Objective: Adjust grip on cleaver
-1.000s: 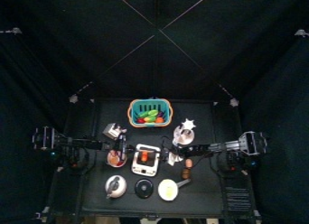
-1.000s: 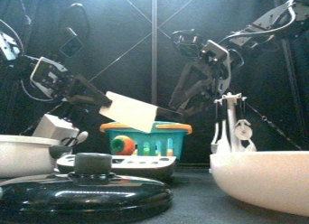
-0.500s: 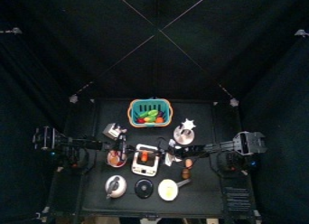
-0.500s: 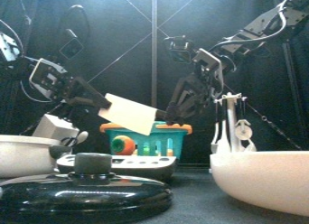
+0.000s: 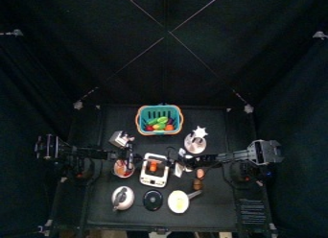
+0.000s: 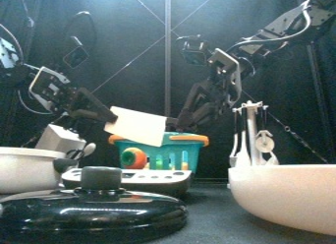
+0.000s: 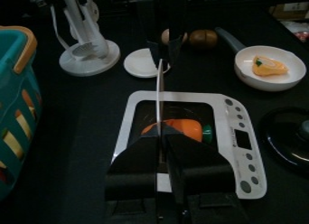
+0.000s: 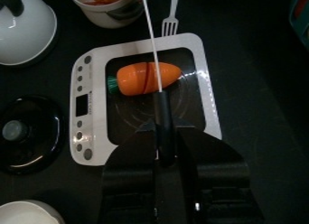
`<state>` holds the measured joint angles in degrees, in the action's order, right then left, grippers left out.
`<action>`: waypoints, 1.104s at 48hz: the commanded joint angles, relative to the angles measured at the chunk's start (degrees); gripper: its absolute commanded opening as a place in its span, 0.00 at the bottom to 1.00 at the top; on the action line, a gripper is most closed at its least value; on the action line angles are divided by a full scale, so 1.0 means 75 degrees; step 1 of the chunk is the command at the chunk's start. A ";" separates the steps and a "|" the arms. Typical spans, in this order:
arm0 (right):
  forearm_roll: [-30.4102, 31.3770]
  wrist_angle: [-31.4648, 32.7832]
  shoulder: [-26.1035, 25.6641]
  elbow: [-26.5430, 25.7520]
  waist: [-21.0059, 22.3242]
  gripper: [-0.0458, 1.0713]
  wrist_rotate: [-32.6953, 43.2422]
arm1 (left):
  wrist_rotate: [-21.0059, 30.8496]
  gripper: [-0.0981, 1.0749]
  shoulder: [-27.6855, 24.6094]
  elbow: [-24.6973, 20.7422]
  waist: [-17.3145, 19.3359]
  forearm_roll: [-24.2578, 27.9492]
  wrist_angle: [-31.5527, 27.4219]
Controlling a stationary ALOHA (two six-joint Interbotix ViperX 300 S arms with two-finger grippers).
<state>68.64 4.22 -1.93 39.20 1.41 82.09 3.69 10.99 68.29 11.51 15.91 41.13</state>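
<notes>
The cleaver (image 6: pixel 138 125) has a pale blade and hangs tilted above the table, between both arms. My left gripper (image 7: pixel 165 161) holds the blade, which shows edge-on as a thin line (image 7: pixel 162 119) between the jaws. My right gripper (image 8: pixel 160 146) is shut on the black handle (image 8: pixel 158 115), and the blade's edge runs on beyond it. Below lies a white toy cooktop (image 8: pixel 201 128) with a carrot (image 8: pixel 150 76) on it. The cooktop (image 7: pixel 241 110) and carrot (image 7: pixel 182 129) also show in the left wrist view. In the top view both grippers meet over the cooktop (image 5: pixel 155 171).
A teal basket (image 6: pixel 160 154) with food stands behind the cooktop. A white utensil rack (image 6: pixel 250 140) stands to the right. A large white bowl (image 6: pixel 282 194) and a black lid (image 6: pixel 85 204) sit at the front edge. A small bowl of food (image 7: pixel 266 67) is near.
The cleaver blade has tipped flatter and sunk a little. The right arm has shifted slightly towards the left. The left arm has barely moved.
</notes>
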 commanded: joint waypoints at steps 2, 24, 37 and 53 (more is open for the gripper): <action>-0.0035 -0.0023 -0.0340 -0.0141 0.0000 0.38 0.0023 | 0.0117 0.44 0.0012 -0.0035 0.0000 -0.0012 0.0000; -0.0316 -0.0035 -0.0445 -0.0129 0.0012 0.38 0.0023 | 0.2988 0.44 0.0012 -0.0117 0.1137 0.3105 0.0340; -0.0480 -0.0047 -0.0398 -0.0117 -0.0012 0.38 0.0023 | 0.4031 0.44 -0.0281 -0.0387 0.1699 0.4699 0.0492; -0.0586 -0.0035 -0.0340 -0.0082 -0.0023 0.38 0.0023 | 0.4113 0.44 -0.0633 -0.0504 0.1699 0.4734 0.0445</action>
